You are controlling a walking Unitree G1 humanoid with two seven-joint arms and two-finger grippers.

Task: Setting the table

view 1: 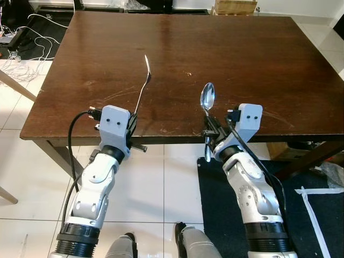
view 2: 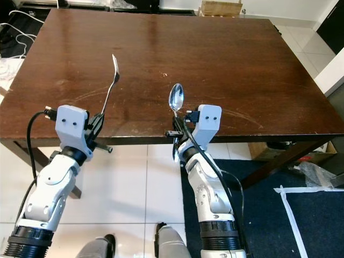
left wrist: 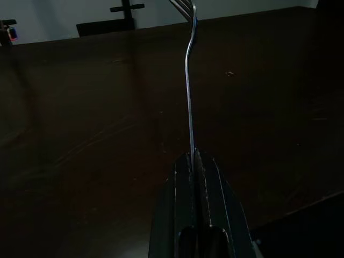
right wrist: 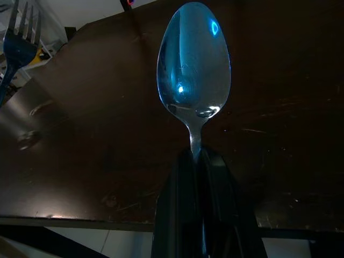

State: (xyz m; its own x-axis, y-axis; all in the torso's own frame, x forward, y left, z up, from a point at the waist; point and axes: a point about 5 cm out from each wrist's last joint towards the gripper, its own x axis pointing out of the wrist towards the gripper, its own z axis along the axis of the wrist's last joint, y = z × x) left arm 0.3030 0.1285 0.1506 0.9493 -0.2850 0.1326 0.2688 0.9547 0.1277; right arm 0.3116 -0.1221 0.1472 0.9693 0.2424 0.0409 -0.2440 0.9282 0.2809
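We stand at the near edge of a dark brown wooden table [view 1: 215, 59], both arms raised to its front rim. Our left tool [view 1: 131, 122] is clamped on the handle of a fork [view 1: 143, 86]; the fork rises from between the pressed-together fingers and leans forward over the tabletop, its tines at the top and its body held clear of the wood. In the left wrist view the thin handle [left wrist: 189, 97] runs straight out of the closed fingers [left wrist: 183, 204].

Our right tool [view 1: 208, 130] is clamped on the neck of a spoon [view 1: 207, 97]. The bowl stands upright just above the fingers, over the front strip of the table, and the rest of the handle hangs down below the table edge. In the right wrist view the bowl [right wrist: 193, 59] faces the camera, gripped just beneath where it narrows.

The fork and spoon are held apart from each other, the fork to the left, the spoon to the right, both near the front edge. The tabletop ahead and to either side shows only scuffs and faint scratches.

White tiled floor [view 1: 156, 193] lies under us, with a dark mat [view 1: 317, 236] on the right and tangled white cables [view 1: 27, 48] beyond the table's left side.
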